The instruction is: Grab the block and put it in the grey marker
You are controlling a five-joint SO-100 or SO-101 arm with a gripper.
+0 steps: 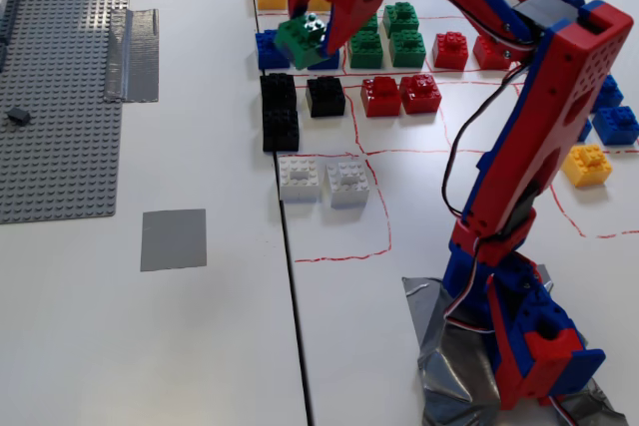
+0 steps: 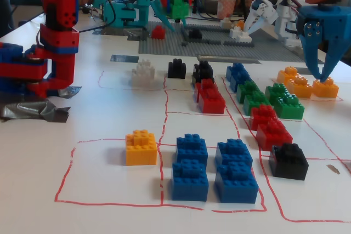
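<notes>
Hand (image 1: 318, 42) pinches green block (image 1: 302, 37) above counter (image 1: 220, 346); loose grip risks drop before grey marker (image 1: 174, 239).

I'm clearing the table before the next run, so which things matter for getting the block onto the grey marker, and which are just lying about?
In the job: the gripper, shut on the green block; the grey marker.

Lying about: other green bricks, red bricks, black bricks, white bricks, baseplate, wrinkled tape strip.
</notes>
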